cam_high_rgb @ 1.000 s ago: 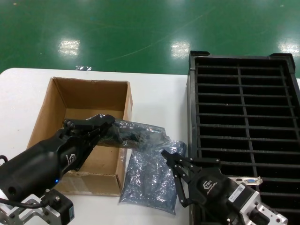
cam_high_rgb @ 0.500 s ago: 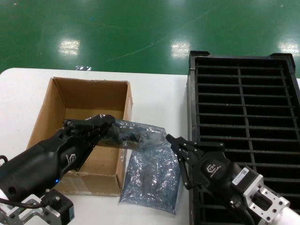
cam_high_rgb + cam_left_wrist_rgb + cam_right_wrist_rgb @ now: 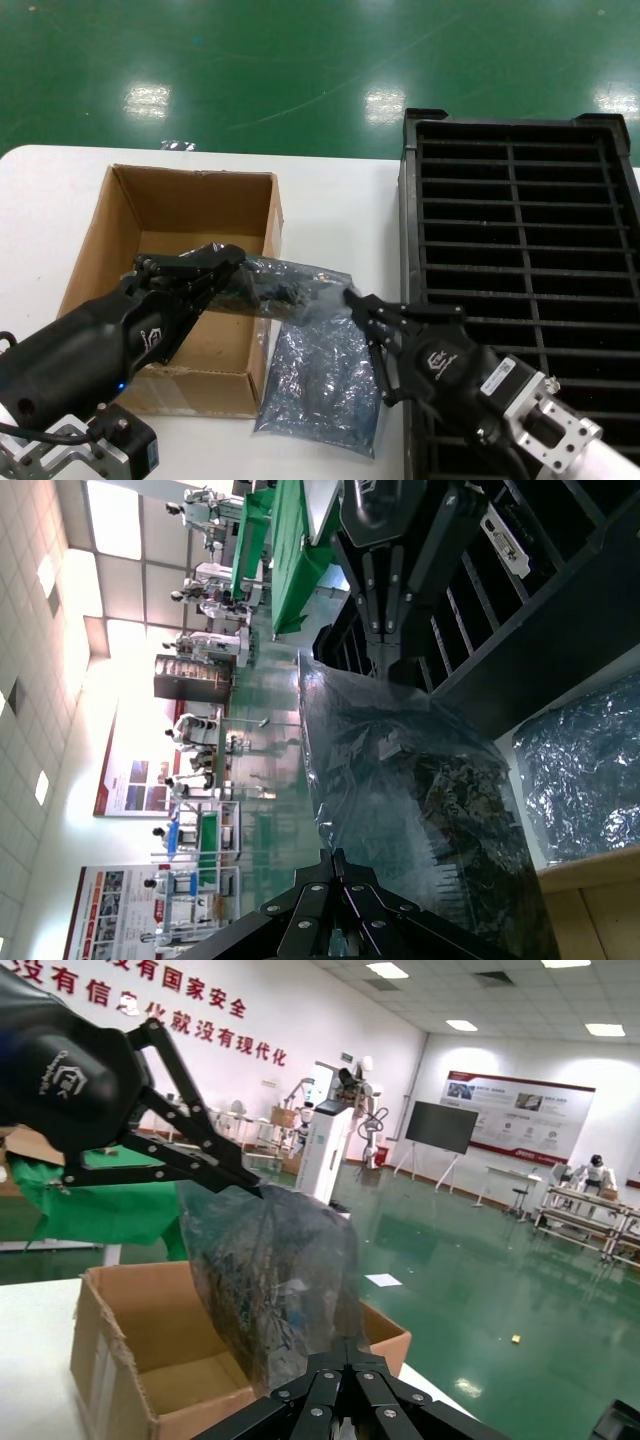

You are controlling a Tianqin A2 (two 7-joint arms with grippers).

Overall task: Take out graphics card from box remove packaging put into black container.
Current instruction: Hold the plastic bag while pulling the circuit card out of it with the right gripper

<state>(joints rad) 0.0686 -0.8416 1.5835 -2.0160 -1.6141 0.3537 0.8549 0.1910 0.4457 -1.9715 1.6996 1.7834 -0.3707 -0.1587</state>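
over the right edge of the box, the bagged card hangs stretched between the two arms, partly above the open carton and partly above the desk. the left gripper is closed on the end of the bag nearest the box; the left wrist view shows its fingertips pinched together on the plastic. the right gripper is at the opposite end, and in the right wrist view its fingers are closed together at the lower edge of the bag. an empty-looking bag lies flat on the desk just beside the box, under the held one. the black tray stands to the right; a bracket with ports shows in one slot in the left wrist view.

the risk now is the pull. if the right gripper has pinched only film, the slippery bag may slide free or tear. if it has caught the card's edge through the plastic, pulling apart would drag the card with the bag, not out of it. a card slipping out unheld would drop onto the desk or the box rim.
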